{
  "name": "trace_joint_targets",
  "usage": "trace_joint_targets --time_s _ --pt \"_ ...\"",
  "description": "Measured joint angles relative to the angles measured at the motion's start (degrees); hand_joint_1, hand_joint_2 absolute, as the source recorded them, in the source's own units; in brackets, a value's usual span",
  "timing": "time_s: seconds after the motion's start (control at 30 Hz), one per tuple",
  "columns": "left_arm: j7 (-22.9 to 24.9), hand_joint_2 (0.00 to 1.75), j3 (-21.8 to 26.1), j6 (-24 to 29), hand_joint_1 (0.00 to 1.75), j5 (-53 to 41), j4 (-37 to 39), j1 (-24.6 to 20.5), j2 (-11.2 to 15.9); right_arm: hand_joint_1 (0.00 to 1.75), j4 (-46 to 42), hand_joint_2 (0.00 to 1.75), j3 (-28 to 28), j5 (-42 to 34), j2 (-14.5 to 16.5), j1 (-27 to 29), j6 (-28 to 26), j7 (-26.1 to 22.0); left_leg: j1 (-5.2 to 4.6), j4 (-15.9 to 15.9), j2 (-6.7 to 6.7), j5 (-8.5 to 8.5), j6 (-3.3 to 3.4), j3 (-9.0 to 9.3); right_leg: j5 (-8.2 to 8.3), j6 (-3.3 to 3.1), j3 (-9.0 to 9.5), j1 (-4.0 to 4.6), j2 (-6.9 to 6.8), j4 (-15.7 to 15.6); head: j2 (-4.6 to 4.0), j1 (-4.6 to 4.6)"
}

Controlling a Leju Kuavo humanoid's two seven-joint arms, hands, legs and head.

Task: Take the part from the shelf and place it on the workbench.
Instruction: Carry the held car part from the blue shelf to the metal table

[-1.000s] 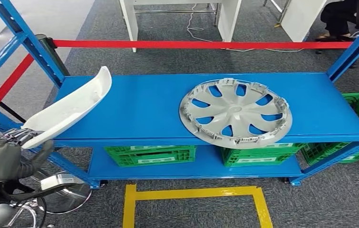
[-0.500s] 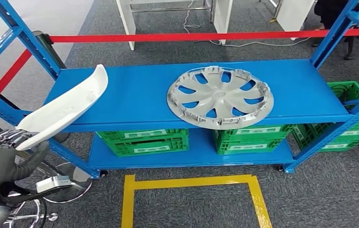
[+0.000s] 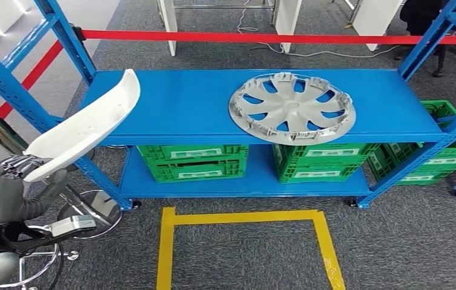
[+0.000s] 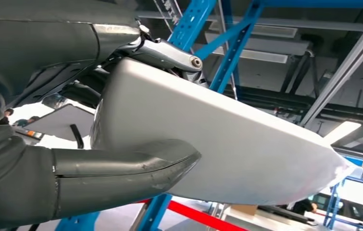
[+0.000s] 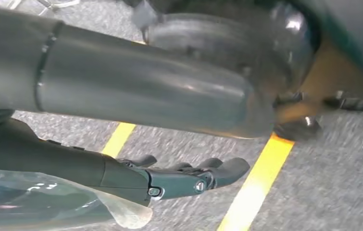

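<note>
The part is a long, curved white plastic shell [image 3: 86, 130]. My left hand [image 3: 2, 193] grips its near end at the lower left of the head view, while its far tip rises over the left end of the blue shelf [image 3: 177, 115]. In the left wrist view the thumb [image 4: 121, 173] presses under the white shell [image 4: 237, 144] and the darker fingers clamp it from the other side. My right hand [image 5: 184, 178] hangs over the carpet with its fingers stretched out and nothing in them.
A grey wheel cover [image 3: 292, 109] lies flat on the shelf's top board. Green crates [image 3: 192, 162] stand on the lower board. A yellow tape outline [image 3: 249, 216] marks the floor before the shelf. A red barrier tape [image 3: 243, 37] and a chrome post base [image 3: 89, 211] stand near.
The whole picture has shifted, so the camera has moved; the shelf now looks a little farther off. The white shell stays in my left hand.
</note>
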Motion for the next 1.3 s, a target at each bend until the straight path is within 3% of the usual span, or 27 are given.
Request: trace_joint_targets --time_s 0.03,0.1,0.13,0.17,0.23,0.27,0.33,0.37,0.43,0.5,0.53,0.57,0.6,0.67,0.73,0.77,0.8,0.87,0.9,0.97,1.03,1.07,1.1,1.17,1.2,1.23,1.3 --pt "0.0 1.75 -0.1 0.0 1.75 0.0 0.0 -0.1 -0.2 0.00 -0.1 0.00 0.0 0.0 -0.2 0.0 -0.5 -0.6 -0.09 0.1 0.04 0.66 0.02 -0.90 -0.38 0.07 -0.04 0.01 0.00 2.6 -0.01 0.03" --pt "0.1 1.75 -0.3 0.0 1.75 -0.1 0.1 -0.2 -0.5 0.00 -0.6 0.00 -0.2 -0.2 -0.4 0.1 -2.2 -3.4 -0.17 0.4 0.10 1.91 -0.09 -2.79 2.58 0.13 2.08 0.01 0.00 3.1 0.00 0.03" --pt "0.2 1.75 -0.4 0.1 1.75 -0.2 0.1 -0.2 -0.6 0.00 -1.0 0.00 -0.3 -0.2 -0.5 0.2 -3.2 -5.3 -0.17 0.7 0.09 2.47 -0.25 -3.65 4.40 0.15 4.44 -0.02 0.00 0.6 -0.01 0.04" --pt "0.3 1.75 -0.5 0.1 1.75 -0.4 0.0 -0.1 -0.7 0.00 -1.5 0.00 -0.6 0.0 -0.7 0.2 -4.4 -7.3 -0.25 1.0 0.07 2.94 -0.48 -4.43 5.09 0.19 7.68 -0.03 0.02 -3.4 0.00 0.09" --pt "0.2 1.75 -0.6 0.2 1.75 -0.8 0.0 0.1 -0.8 0.00 -2.9 0.00 -1.0 0.7 -1.0 0.3 -6.9 -10.6 -0.44 1.7 0.08 3.92 -0.97 -5.45 3.85 -0.16 13.21 0.01 0.21 -11.6 0.00 0.17" --pt "0.1 1.75 -0.6 0.3 1.75 -1.0 0.0 0.2 -0.9 0.00 -3.6 0.00 -1.2 1.0 -1.2 0.3 -8.0 -11.7 -0.54 1.8 0.09 4.51 -1.17 -5.82 2.99 -0.43 14.57 0.09 0.32 -13.9 0.00 0.22" --pt "0.1 1.75 -0.6 0.3 1.75 -1.2 0.0 0.4 -1.0 0.00 -4.9 0.00 -1.4 1.4 -1.3 0.6 -9.7 -12.8 -0.50 1.8 -0.03 5.36 -1.53 -6.34 3.06 -1.16 14.28 0.06 0.31 -14.5 0.00 0.26" --pt "0.1 1.75 -0.6 0.2 1.75 -1.3 0.0 0.6 -1.1 0.00 -5.5 0.00 -1.5 1.4 -1.4 0.8 -10.4 -13.2 -0.44 2.2 -0.17 4.65 -1.84 -6.72 3.43 -1.51 13.75 -0.03 0.19 -14.4 0.00 0.20" --pt "0.0 1.75 -0.6 0.3 1.75 -1.4 0.0 0.9 -1.2 0.00 -6.5 0.00 -1.6 1.5 -1.6 1.1 -11.5 -13.6 -0.21 6.3 -0.41 0.03 -2.60 -7.93 4.30 -2.30 12.51 -0.20 -0.09 -14.1 -0.01 -0.08" --pt "-0.1 1.75 -0.5 0.2 1.75 -1.5 0.0 1.0 -1.3 0.00 -7.0 0.00 -1.7 1.7 -1.7 1.2 -12.7 -12.8 -0.05 13.8 -0.43 -5.52 -3.07 -9.28 5.20 -2.82 11.02 -0.01 -0.21 -13.7 -0.01 -0.37" --pt "-0.1 1.75 -0.6 0.1 1.75 -1.5 0.0 1.0 -1.5 0.00 -7.2 0.00 -1.7 1.9 -1.7 1.1 -13.4 -11.7 -0.03 16.9 -0.43 -6.67 -3.06 -9.51 5.63 -2.93 10.17 0.13 -0.24 -13.4 -0.01 -0.43" --pt "-0.1 1.75 -0.6 0.1 1.75 -1.5 0.1 1.0 -1.6 0.00 -7.2 0.00 -1.5 2.1 -1.7 0.9 -14.0 -10.3 -0.07 18.6 -0.43 -6.46 -2.87 -9.13 6.04 -3.01 9.33 0.32 -0.26 -13.1 -0.01 -0.46" --pt "-0.1 1.75 -0.6 0.0 1.75 -1.5 0.1 0.9 -1.7 0.00 -7.2 0.00 -1.3 2.5 -1.7 0.7 -14.5 -8.5 -0.17 18.3 -0.44 -5.18 -2.47 -7.89 6.42 -3.09 8.50 0.57 -0.25 -12.8 -0.01 -0.47" --pt "0.1 1.75 -0.7 -0.2 1.75 -1.7 0.1 0.6 -1.9 0.00 -7.2 0.00 -0.4 3.2 -1.6 0.0 -15.1 -4.9 -0.73 12.4 -0.55 -2.39 -0.75 -3.21 7.08 -3.28 7.27 1.02 -0.23 -12.4 -0.01 -0.42" --pt "0.2 1.75 -0.7 -0.4 1.75 -1.9 0.1 0.0 -2.1 0.00 -7.1 0.00 0.7 3.8 -1.3 -0.6 -15.3 -2.6 -1.45 4.7 -0.69 -2.05 1.01 1.42 7.88 -3.10 6.54 1.14 -0.23 -12.2 0.00 -0.19" --pt "0.2 1.75 -0.7 -0.4 1.75 -1.9 0.1 -0.3 -2.1 0.00 -7.0 0.00 1.1 3.9 -1.2 -0.8 -15.3 -1.9 -1.78 2.5 -0.75 -2.39 1.49 2.55 8.34 -2.80 6.22 0.92 -0.26 -12.2 0.00 -0.10" --pt "0.3 1.75 -0.7 -0.5 1.75 -2.0 0.1 -0.4 -2.1 0.00 -7.0 0.00 1.5 4.0 -1.1 -1.1 -15.3 -1.3 -1.96 1.3 -0.75 -2.32 1.49 2.94 8.89 -2.46 5.95 0.76 -0.23 -12.3 0.01 -0.10" --pt "0.6 1.75 -0.8 -0.7 1.75 -2.1 0.1 -0.8 -2.3 0.00 -6.7 0.00 2.4 4.5 -1.1 -1.5 -14.9 1.1 -1.83 -0.3 -0.71 -1.15 1.57 2.98 8.92 -1.83 5.32 0.57 -0.11 -12.5 0.00 -0.14" --pt "0.8 1.75 -0.9 -0.9 1.75 -2.1 0.1 -1.1 -2.4 0.00 -6.4 0.00 3.0 4.9 -1.1 -1.8 -14.6 2.9 -1.64 -1.1 -0.67 -0.47 1.65 2.88 7.81 -1.58 4.74 0.61 -0.02 -11.9 -0.01 -0.09" --pt "1.3 1.75 -1.1 -1.0 1.75 -2.1 0.1 -1.5 -2.7 0.00 -5.7 0.00 4.2 6.0 -0.7 -2.3 -14.5 7.3 -1.30 -2.1 -0.62 0.44 1.53 2.15 3.31 -0.99 2.87 0.52 0.10 -7.1 -0.01 0.03" --pt "1.7 1.75 -1.3 -1.0 1.75 -2.1 0.2 -1.4 -2.8 0.00 -5.1 0.00 5.0 7.4 -0.3 -2.6 -15.4 11.3 -1.12 -1.6 -0.44 1.23 1.20 0.61 -0.39 -0.35 0.96 0.21 0.09 0.4 0.00 0.06" --pt "1.8 1.75 -1.3 -1.0 1.75 -2.1 0.2 -1.3 -2.8 0.00 -5.0 0.00 5.3 8.1 -0.2 -2.6 -15.9 12.8 -0.96 -1.1 -0.32 1.55 0.97 -0.24 -0.49 0.02 0.76 0.04 0.08 2.8 -0.01 0.07" --pt "1.9 1.75 -1.4 -1.0 1.75 -2.1 0.2 -1.2 -2.8 0.00 -5.0 0.00 5.6 8.9 0.0 -2.7 -16.2 13.9 -0.71 -0.5 -0.20 1.83 0.68 -1.17 0.62 0.42 1.43 -0.16 0.06 3.3 -0.01 0.08" --pt "2.0 1.75 -1.3 -1.0 1.75 -2.0 0.2 -0.8 -2.7 0.00 -5.0 0.00 5.9 9.8 0.4 -2.9 -16.4 15.1 -0.15 1.1 -0.09 2.32 -0.05 -3.18 3.82 1.45 5.49 -0.82 0.06 -1.4 -0.01 0.10" --pt "2.0 1.75 -1.2 -1.0 1.75 -2.0 0.2 -0.6 -2.6 0.00 -5.0 0.00 6.0 10.1 0.7 -3.1 -16.4 15.4 0.03 2.0 -0.10 2.53 -0.45 -4.22 4.23 1.92 8.18 -0.99 0.15 -5.3 -0.01 0.21" --pt "2.0 1.75 -1.1 -1.0 1.75 -2.0 0.1 -0.4 -2.4 0.00 -5.0 0.00 6.0 10.2 1.0 -3.2 -16.4 15.5 0.07 2.8 -0.13 2.80 -0.85 -5.07 3.89 1.90 10.22 -1.09 0.28 -8.5 0.00 0.29" --pt "2.0 1.75 -0.9 -1.0 1.75 -1.9 0.0 -0.1 -2.1 0.00 -4.9 0.00 6.1 10.3 1.3 -3.4 -16.2 15.6 0.02 3.6 -0.21 3.71 -1.54 -6.09 2.75 0.99 11.61 -0.83 0.47 -11.3 0.01 0.45"
